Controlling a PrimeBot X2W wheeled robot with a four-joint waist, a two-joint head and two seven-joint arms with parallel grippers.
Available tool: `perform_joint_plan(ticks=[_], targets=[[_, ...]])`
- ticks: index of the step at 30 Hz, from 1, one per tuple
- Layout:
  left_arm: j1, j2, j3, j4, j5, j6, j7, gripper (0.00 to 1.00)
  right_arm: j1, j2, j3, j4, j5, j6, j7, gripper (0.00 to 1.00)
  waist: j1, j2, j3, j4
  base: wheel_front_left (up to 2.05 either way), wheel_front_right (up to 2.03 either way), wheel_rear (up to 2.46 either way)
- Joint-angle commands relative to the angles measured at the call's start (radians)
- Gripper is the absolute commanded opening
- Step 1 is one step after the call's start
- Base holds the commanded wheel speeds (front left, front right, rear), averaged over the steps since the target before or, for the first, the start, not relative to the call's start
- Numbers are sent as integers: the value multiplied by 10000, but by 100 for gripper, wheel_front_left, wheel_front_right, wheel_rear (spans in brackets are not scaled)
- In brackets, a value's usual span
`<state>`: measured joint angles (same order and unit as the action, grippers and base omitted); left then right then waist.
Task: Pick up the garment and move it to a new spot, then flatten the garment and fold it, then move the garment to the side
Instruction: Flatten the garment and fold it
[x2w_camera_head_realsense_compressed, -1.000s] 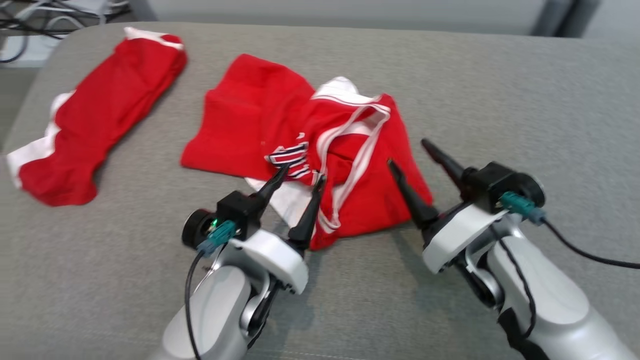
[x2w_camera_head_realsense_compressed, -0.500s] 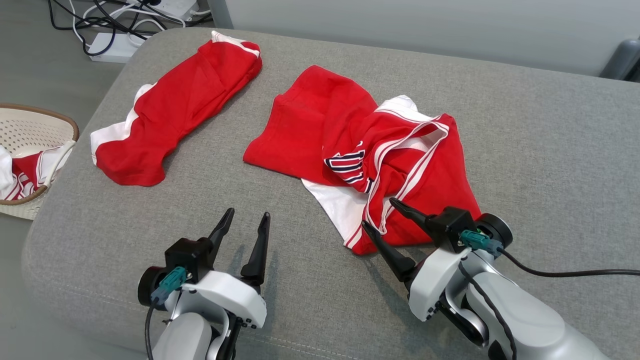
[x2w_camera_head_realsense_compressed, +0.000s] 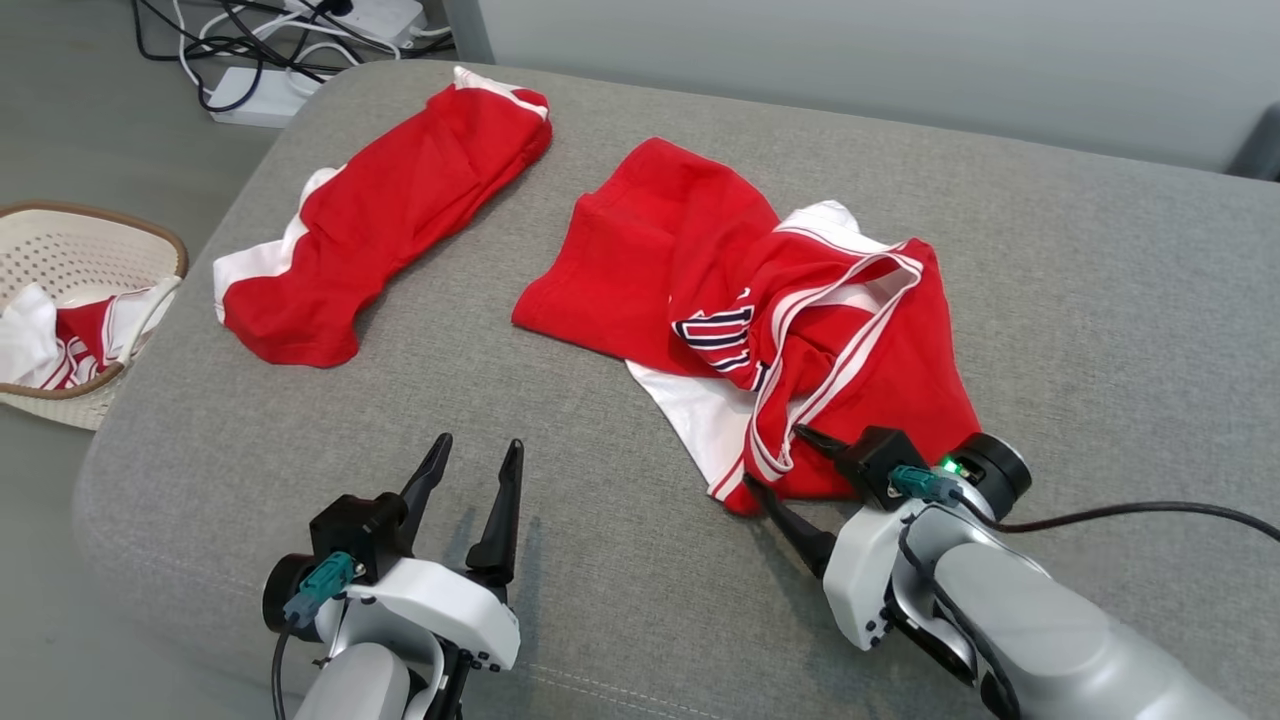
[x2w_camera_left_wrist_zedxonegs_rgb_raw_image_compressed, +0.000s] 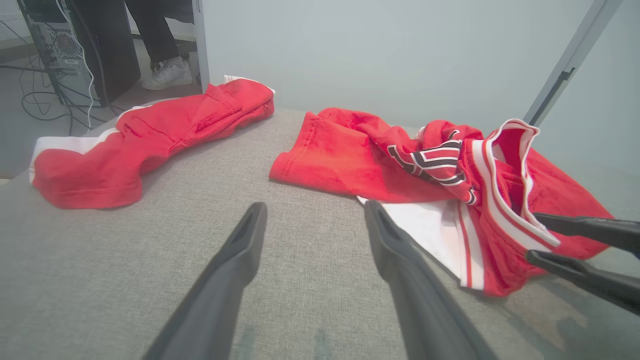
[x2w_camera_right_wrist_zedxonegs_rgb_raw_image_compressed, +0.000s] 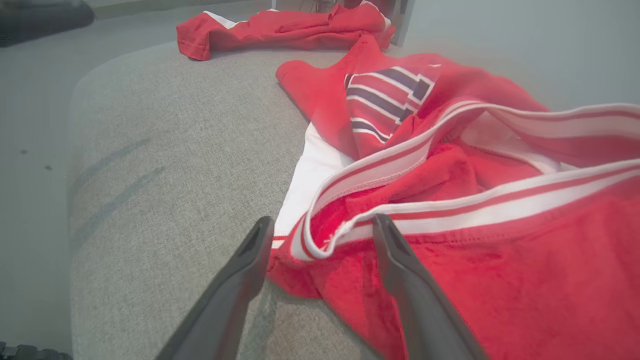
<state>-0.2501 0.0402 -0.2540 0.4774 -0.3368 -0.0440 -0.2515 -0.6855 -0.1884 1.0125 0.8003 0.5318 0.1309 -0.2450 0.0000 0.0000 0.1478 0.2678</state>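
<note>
The crumpled red garment (x2w_camera_head_realsense_compressed: 700, 290) with white striped trim and navy lettering lies mid-cushion, also seen in the left wrist view (x2w_camera_left_wrist_zedxonegs_rgb_raw_image_compressed: 340, 155) and close up in the right wrist view (x2w_camera_right_wrist_zedxonegs_rgb_raw_image_compressed: 465, 240). My right gripper (x2w_camera_head_realsense_compressed: 775, 460) is open at its near corner, and the striped trim sits between the fingers (x2w_camera_right_wrist_zedxonegs_rgb_raw_image_compressed: 322, 222). The same gripper (x2w_camera_left_wrist_zedxonegs_rgb_raw_image_compressed: 534, 235) enters the left wrist view from the right. My left gripper (x2w_camera_head_realsense_compressed: 479, 443) is open over bare cushion, left of the garment and apart from it (x2w_camera_left_wrist_zedxonegs_rgb_raw_image_compressed: 315, 206).
A second red garment (x2w_camera_head_realsense_compressed: 380, 220) lies along the grey cushion's (x2w_camera_head_realsense_compressed: 1100, 300) far left. A white perforated basket (x2w_camera_head_realsense_compressed: 70, 255) holding clothes stands on the floor at the left. Cables and a power strip (x2w_camera_head_realsense_compressed: 270, 90) lie beyond. A person's shoe (x2w_camera_left_wrist_zedxonegs_rgb_raw_image_compressed: 167, 75) shows behind the cushion.
The head camera has swung, shifting the whole picture. My left gripper has drawn back off the garment onto bare cushion. My right gripper has come down to the garment's near corner.
</note>
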Motion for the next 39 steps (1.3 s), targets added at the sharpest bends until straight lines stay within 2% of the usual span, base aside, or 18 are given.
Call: perform_joint_plan(ticks=[1, 2, 4, 5, 9, 13, 17, 24, 29, 39], targets=[[-83, 104, 249, -244, -38, -35, -103, 100, -152, 183, 78, 234, -180, -2, 177, 100, 0, 0, -21, 101, 0, 0, 0], [-74, 103, 218, -233, -52, -35, -103, 100, -198, 258, 123, 499, -198, -2, 377, 56, 0, 0, -32, 151, 0, 0, 0], [-59, 103, 175, -220, -109, -25, -103, 100, -307, 407, 246, 905, -193, -2, 721, 13, 0, 0, -41, 250, 0, 0, 0], [-53, 103, 147, -225, -131, -16, -103, 100, -365, 473, 314, 1010, -146, -2, 815, 0, 0, 0, -53, 297, 0, 0, 0], [23, 102, 118, -253, -204, 18, -103, 100, -776, 603, 468, 903, 229, -2, 711, 0, 0, 0, -131, 386, 0, 0, 0], [164, 102, 153, -267, -254, 47, -103, 100, -1404, 449, -204, 468, 794, -2, 110, 0, 0, 0, -279, 302, 0, 0, 0], [215, 102, 203, -269, -257, 9, -103, 100, -1987, -129, -1476, -28, 1073, -2, -131, 0, 0, 0, -412, 13, 0, 0, 0], [-29, 101, 48, -263, -370, -53, -103, 100, -2388, -1259, -3240, -607, 745, -2, -164, 0, 0, 0, -456, -677, 0, 0, 0], [-364, 101, -335, -202, -472, -70, -103, 100, -2219, -1647, -3772, -1, 571, -2, 42, 0, 0, 0, -364, -954, 0, 0, 0], [-1339, 101, -1256, 382, -435, -77, -103, 100, -1127, -2239, -4781, 2274, 396, -2, 114, 0, 0, 0, 172, -1182, 0, 0, 0]])
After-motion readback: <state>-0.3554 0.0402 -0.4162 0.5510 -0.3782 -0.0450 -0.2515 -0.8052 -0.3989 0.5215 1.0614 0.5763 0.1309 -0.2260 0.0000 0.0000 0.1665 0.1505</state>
